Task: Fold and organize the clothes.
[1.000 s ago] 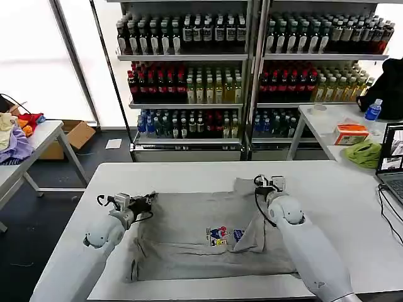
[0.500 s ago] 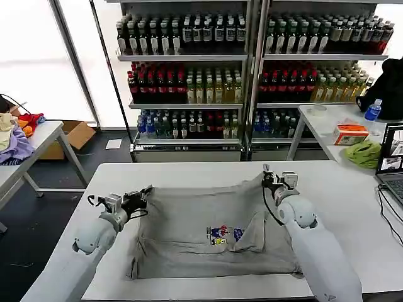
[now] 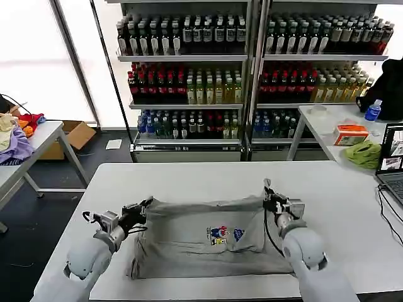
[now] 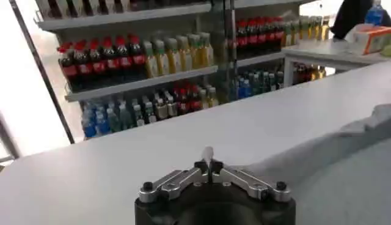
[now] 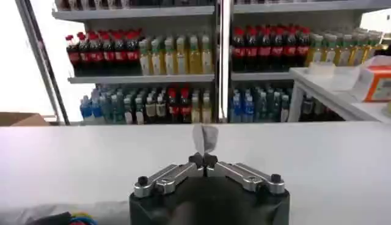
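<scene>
A grey shirt (image 3: 201, 236) is spread on the white table (image 3: 189, 176), just in front of the robot. Its top edge is lifted and stretched tight. The corner at 10 o'clock is pinched by the left gripper (image 3: 143, 206). The corner at 2 o'clock is pinched by the right gripper (image 3: 269, 197). A small colourful print (image 3: 220, 234) is seen near the middle.
</scene>
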### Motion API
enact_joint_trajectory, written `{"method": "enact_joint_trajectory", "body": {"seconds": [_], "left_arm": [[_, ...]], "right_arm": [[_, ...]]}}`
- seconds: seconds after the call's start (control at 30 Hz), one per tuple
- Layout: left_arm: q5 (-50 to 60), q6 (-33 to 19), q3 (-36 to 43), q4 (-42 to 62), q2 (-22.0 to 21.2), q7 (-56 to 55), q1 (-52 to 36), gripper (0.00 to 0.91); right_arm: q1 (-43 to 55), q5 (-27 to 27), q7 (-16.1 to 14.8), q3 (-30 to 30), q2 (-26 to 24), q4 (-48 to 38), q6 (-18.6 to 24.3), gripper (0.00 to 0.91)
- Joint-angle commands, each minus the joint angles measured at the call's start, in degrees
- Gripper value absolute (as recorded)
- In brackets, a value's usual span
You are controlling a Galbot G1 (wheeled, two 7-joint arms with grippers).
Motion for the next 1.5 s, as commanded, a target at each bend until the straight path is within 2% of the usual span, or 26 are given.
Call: {"method": "enact_joint_trajectory", "body": {"seconds": [0.03,0.1,0.3,0.5,0.73,0.93,0.97,1.0,1.03,1.1,1.17,1.2,1.5], "left_arm": [[3.1,0.2,-3.7,-7.2,-0.4,0.9,10.5,0.000],[4.1,0.1,-4.0,-7.8,-0.6,1.4,12.0,0.010],[5.4,-0.5,-4.9,-6.5,-1.0,2.7,14.8,0.000],[5.7,-0.3,-6.0,-8.6,-1.1,2.7,16.6,0.010],[5.1,0.0,-8.3,-9.9,-0.8,2.0,17.6,0.010],[6.9,-0.4,-7.8,-9.7,-2.4,3.3,19.1,0.010],[7.2,-0.4,-7.6,-9.5,-2.8,3.4,19.1,0.050],[7.4,-0.4,-7.5,-9.5,-3.0,3.4,19.0,0.413],[7.8,-0.4,-7.3,-9.4,-3.4,3.7,19.0,0.877],[8.2,-0.5,-7.2,-9.1,-3.7,3.8,18.9,0.907],[8.3,-0.8,-7.4,-9.0,-3.9,3.8,18.8,0.907],[8.3,-0.8,-7.4,-9.0,-3.9,3.8,18.8,0.907],[8.0,1.4,-9.7,-15.7,-4.4,1.4,19.7,0.907]], "right_arm": [[-18.3,-2.9,0.5,4.5,0.2,9.9,2.9,0.000],[-21.1,-6.5,0.2,4.3,0.5,9.6,4.9,0.000],[-25.6,-8.4,1.2,3.5,1.3,9.1,8.2,0.000],[-25.2,-8.3,1.8,4.1,1.6,9.8,7.9,0.000],[-24.1,-5.8,2.4,7.3,0.4,11.0,6.8,0.000],[-24.5,-6.8,1.8,5.7,0.4,9.9,7.1,0.000],[-24.3,-6.9,1.9,5.4,0.5,9.5,7.0,0.000],[-24.1,-7.0,1.9,5.3,0.6,9.2,7.0,0.000],[-23.8,-7.3,2.1,5.1,0.8,8.7,6.9,0.000],[-23.4,-7.4,2.4,5.0,0.9,7.9,6.9,0.000],[-23.4,-7.7,2.6,5.0,0.8,7.4,6.8,0.302],[-23.4,-7.9,2.6,4.9,0.8,7.2,6.7,0.907],[-24.0,-8.4,4.6,6.3,0.7,8.3,5.9,0.907]]}}
